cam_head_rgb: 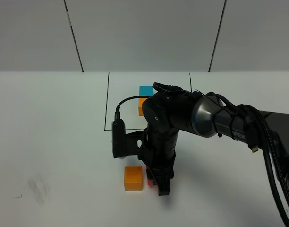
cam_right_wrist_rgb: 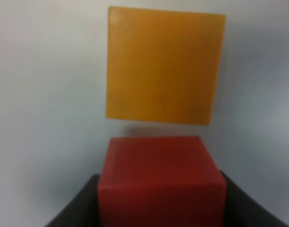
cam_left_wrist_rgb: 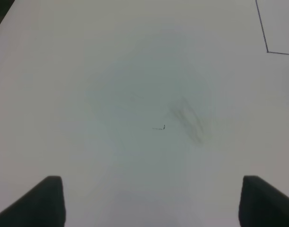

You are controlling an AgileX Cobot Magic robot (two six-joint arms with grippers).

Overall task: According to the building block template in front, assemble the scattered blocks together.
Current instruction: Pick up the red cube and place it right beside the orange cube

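My right gripper (cam_head_rgb: 159, 185) points straight down and is shut on the red cube (cam_right_wrist_rgb: 161, 175), of which a sliver shows in the exterior view (cam_head_rgb: 150, 181). The loose orange cube (cam_head_rgb: 133, 178) sits on the table just left of it; in the right wrist view this orange cube (cam_right_wrist_rgb: 163, 66) lies right beyond the red one, with only a thin shadowed gap between them. The template stands behind, inside a black outline (cam_head_rgb: 106, 104): its blue cube (cam_head_rgb: 145, 89) and orange cube (cam_head_rgb: 141, 107) show, its red cube is hidden by my arm. The loose light blue cube is not visible. My left gripper (cam_left_wrist_rgb: 151, 203) is open over bare table.
The right arm (cam_head_rgb: 215, 118) reaches across the middle of the white table, with a black wrist camera (cam_head_rgb: 118, 139) and cable on its left side. A grey smudge (cam_head_rgb: 38, 187) marks the table front left, also in the left wrist view (cam_left_wrist_rgb: 189, 120).
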